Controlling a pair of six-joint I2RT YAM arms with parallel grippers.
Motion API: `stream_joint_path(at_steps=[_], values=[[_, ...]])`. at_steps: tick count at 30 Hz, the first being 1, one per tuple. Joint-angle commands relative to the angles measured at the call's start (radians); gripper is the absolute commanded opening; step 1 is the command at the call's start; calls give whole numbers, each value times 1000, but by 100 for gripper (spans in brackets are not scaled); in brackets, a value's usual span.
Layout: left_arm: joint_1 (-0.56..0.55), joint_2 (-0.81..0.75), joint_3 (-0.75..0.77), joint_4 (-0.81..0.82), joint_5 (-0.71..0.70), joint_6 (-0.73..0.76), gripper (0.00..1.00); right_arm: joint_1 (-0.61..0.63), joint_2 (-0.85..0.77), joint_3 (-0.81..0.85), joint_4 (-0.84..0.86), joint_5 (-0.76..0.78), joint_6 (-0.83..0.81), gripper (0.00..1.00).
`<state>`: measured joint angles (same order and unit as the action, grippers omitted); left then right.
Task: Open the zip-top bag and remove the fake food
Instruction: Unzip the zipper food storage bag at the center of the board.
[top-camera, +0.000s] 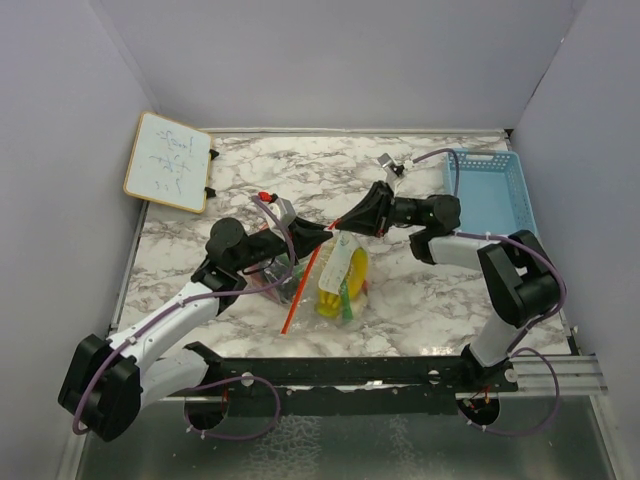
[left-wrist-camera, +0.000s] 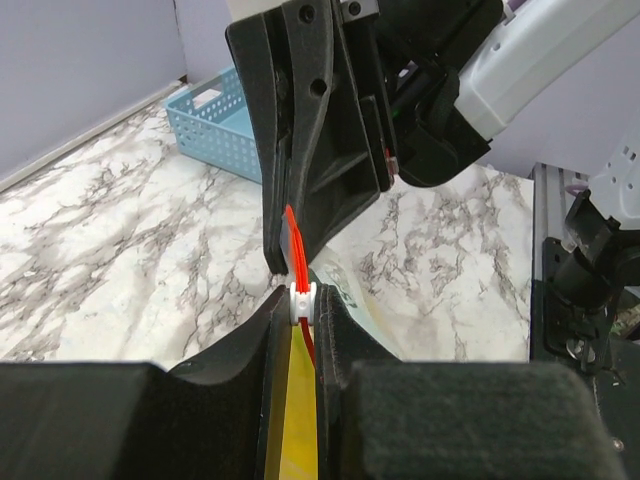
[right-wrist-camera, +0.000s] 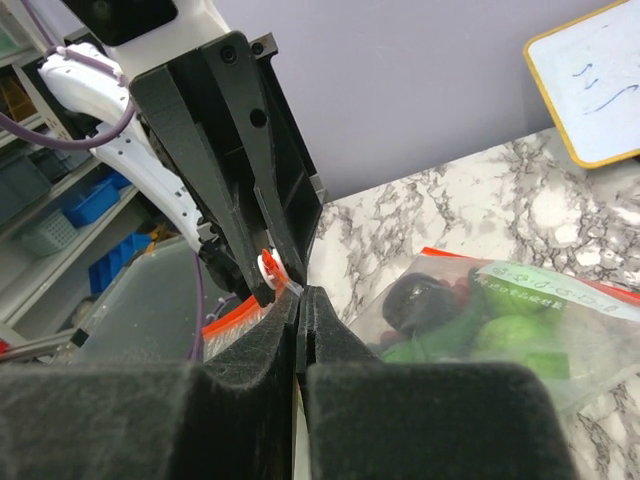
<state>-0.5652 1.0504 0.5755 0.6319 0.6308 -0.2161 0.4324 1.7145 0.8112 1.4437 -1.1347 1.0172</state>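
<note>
The clear zip-top bag (top-camera: 342, 272) hangs between both grippers above the marble table, its orange zip strip (top-camera: 298, 292) trailing down. A yellow banana bunch (top-camera: 334, 298) shows inside it. My left gripper (top-camera: 322, 237) is shut on the white slider (left-wrist-camera: 301, 300) at the red zip. My right gripper (top-camera: 343, 223) is shut on the bag's top edge (right-wrist-camera: 303, 297), right against the left fingertips (right-wrist-camera: 245, 200). In the right wrist view, clear plastic holds a dark grape cluster (right-wrist-camera: 420, 300) and round lime-green fruit (right-wrist-camera: 510, 335). This is a different bag.
A light-blue slotted basket (top-camera: 490, 190) stands at the back right and also shows in the left wrist view (left-wrist-camera: 215, 125). A small whiteboard (top-camera: 168, 162) leans at the back left. A black rail (top-camera: 400, 370) runs along the near edge.
</note>
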Motion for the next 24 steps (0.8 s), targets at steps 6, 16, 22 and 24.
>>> stream_joint_path(at_steps=[6, 16, 22, 24], values=[[-8, -52, -12, -13, 19, 17, 0, -92, -43, 26, 330, 70, 17, 2], [-7, -92, -50, -41, 1, 15, 0, -233, -69, 23, 331, 87, 53, 2], [-7, -107, -54, -66, -5, 5, 0, -325, -42, 78, 330, 86, 96, 2], [-7, -119, -58, -82, -14, 5, 0, -349, -23, 102, 330, 87, 110, 2]])
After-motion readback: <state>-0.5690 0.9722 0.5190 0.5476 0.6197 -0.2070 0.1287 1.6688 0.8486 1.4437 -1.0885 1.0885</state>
